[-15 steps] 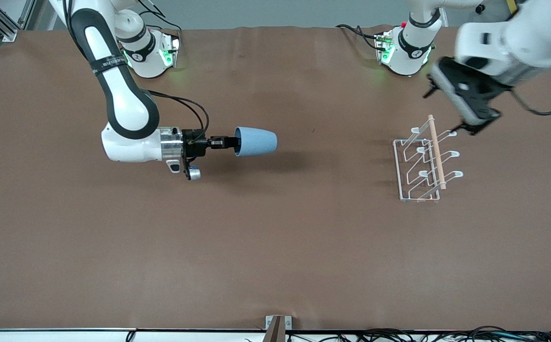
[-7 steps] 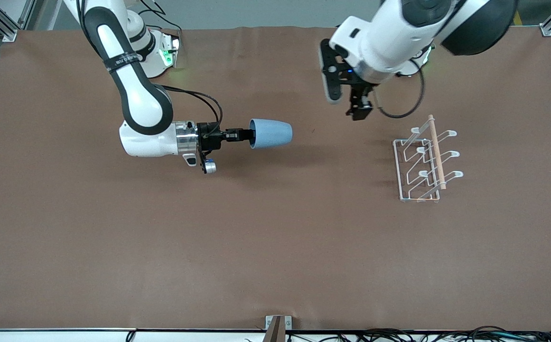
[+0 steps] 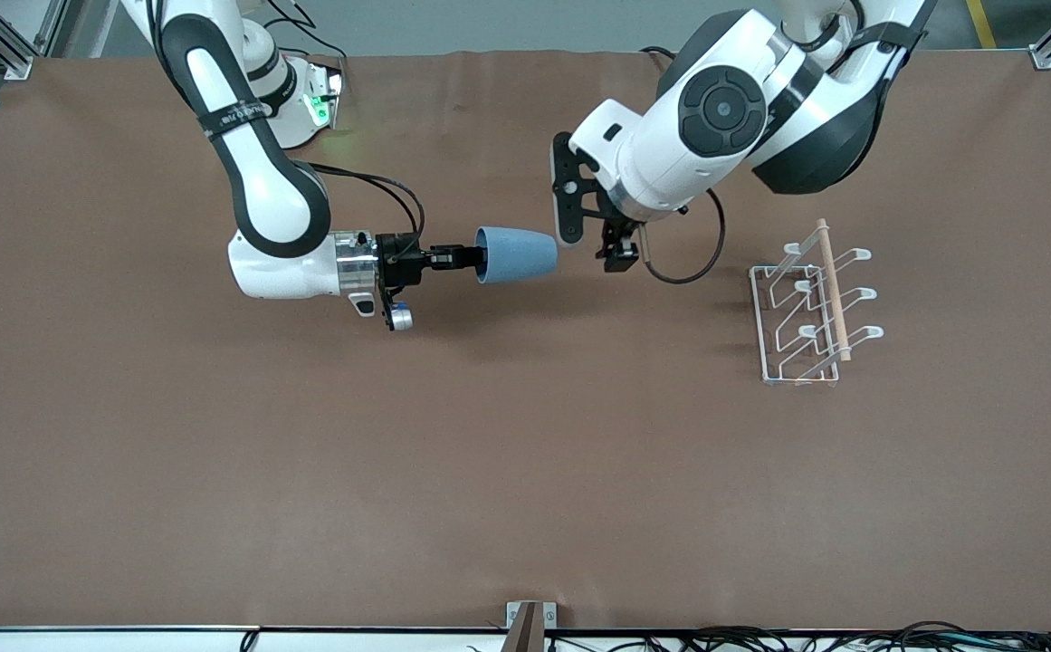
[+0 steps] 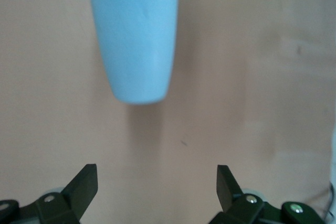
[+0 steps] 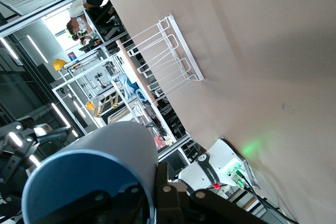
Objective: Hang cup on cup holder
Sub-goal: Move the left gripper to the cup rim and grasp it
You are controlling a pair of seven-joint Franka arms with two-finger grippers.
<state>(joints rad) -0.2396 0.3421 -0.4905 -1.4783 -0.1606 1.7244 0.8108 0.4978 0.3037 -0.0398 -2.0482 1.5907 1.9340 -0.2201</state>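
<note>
In the last second the left claw [image 3: 611, 244] has swung away from the white wire rack with the pale wooden dowel along its top [image 3: 812, 306] and now hangs in the air just off the closed bottom of the small light-blue matte tumbler [image 3: 515, 254], with a small gap still between them. Its fingers [image 4: 80, 187] are spread wide, wider than the cup's base seen ahead of them in the left wrist view. The right claw [image 3: 468, 258] has eased a little toward the middle of the brown desk [image 3: 525, 471] and then stopped; it pinches the tumbler by its rim, one finger inside the mouth, holding it on its side above the desk with the base pointing toward the left arm's end.

This looks like a handover being set up: the rack stands at the left arm's end, well apart from the cup, so the left arm probably must carry it there.

The inner finger is hidden within the cup. The rack's prongs overlap from above, so their spacing is hard to judge.
</note>
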